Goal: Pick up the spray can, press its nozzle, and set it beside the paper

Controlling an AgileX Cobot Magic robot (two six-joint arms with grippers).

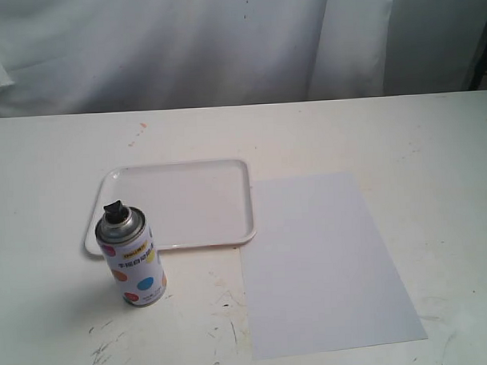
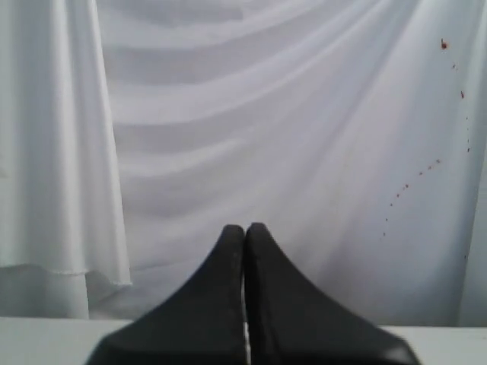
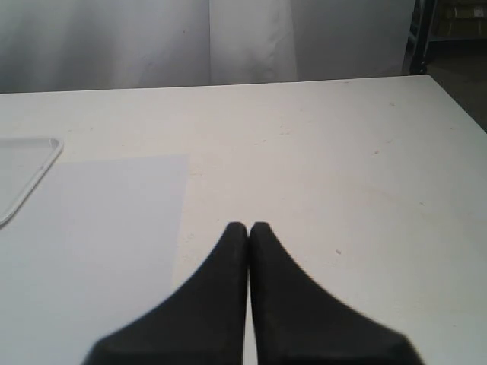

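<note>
Not begun, by the look: can (image 1: 133,262) upright, ungrasped, apart from paper (image 1: 326,264), nozzle (image 1: 115,211) untouched. Left gripper (image 2: 245,228) and right gripper (image 3: 249,226) pinched closed, empty. Leaves pick, press and placing beside paper.

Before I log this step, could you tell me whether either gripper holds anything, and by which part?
Nothing is held: left gripper and right gripper are shut empty; spray can stands untouched.

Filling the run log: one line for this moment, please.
can: upright, untouched, by tray corner | paper: flat, right of tray | left fingers: shut, empty | right fingers: shut, empty
</note>
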